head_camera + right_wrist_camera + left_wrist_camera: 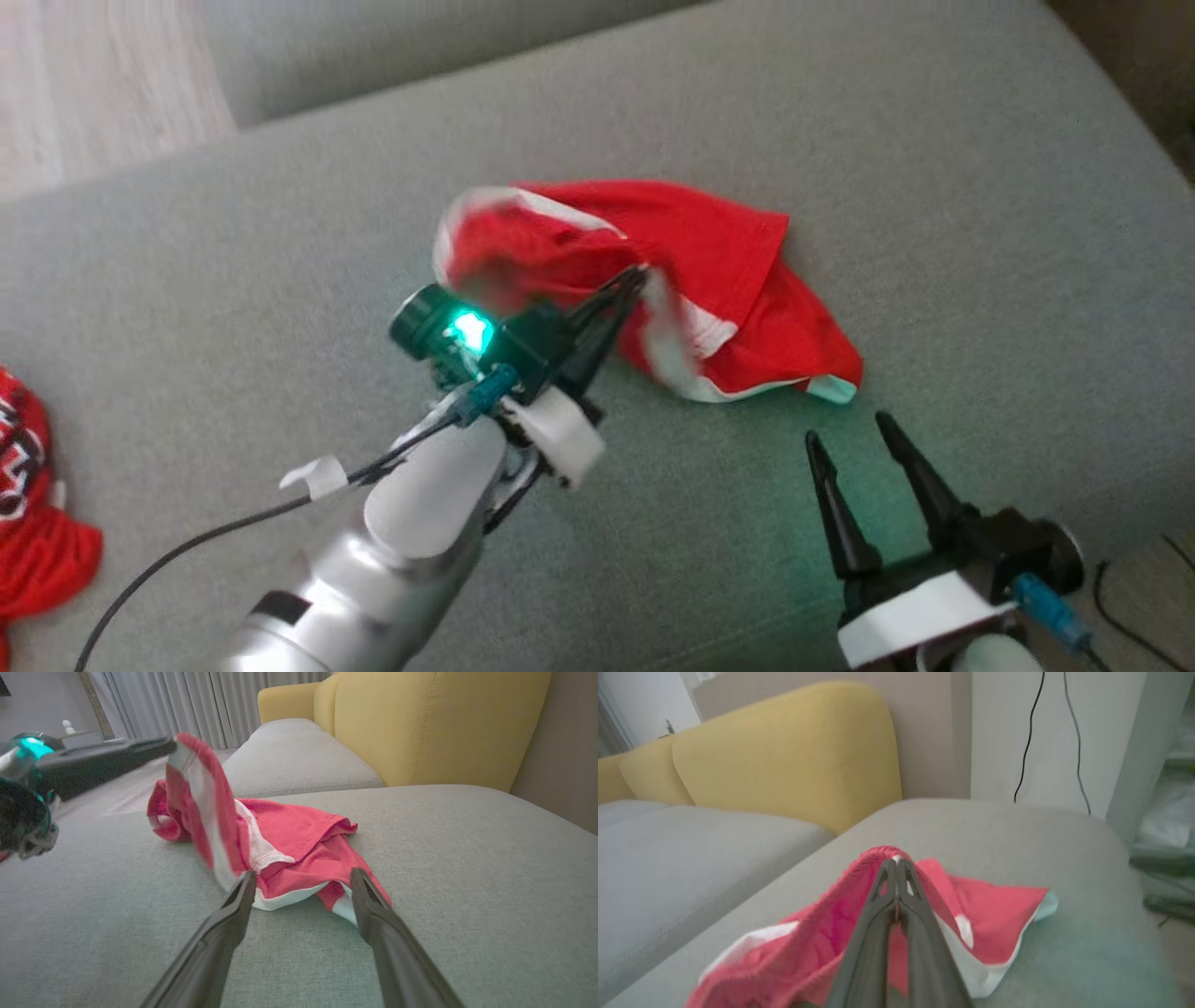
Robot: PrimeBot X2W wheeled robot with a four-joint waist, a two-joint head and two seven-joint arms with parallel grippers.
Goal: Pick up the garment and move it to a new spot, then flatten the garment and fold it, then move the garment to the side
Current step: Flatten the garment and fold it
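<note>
- Garment [738, 252]: red with white trim, crumpled on the grey sofa seat [280, 233], centre to right of centre in the head view. One fold is raised off the cushion and the rest lies on it.
- Far left edge: a second red cloth [33, 523] with printed lettering, well apart from the work and not involved.
- Left gripper [639, 273]: fingers closed tight together, pinching a ridge of the garment at its near-left part. The left wrist view shows fabric draped over both closed tips. The right wrist view shows the pinched strip standing up from the seat.
- Long axis of the garment: runs from far left to near right. The white-trimmed corner at the near-right end lies flat and free.
- Right gripper [847, 427]: jaws wide, holding nothing, over the seat just on the near side of that free corner, tips pointing toward it. In the right wrist view the white hem lies just beyond the two fingertips.
- Judgement: the pick-up step is in hand. The left arm has the hold. The right arm is nearer to the free end, which lies ahead of it, far and slightly left.
</note>
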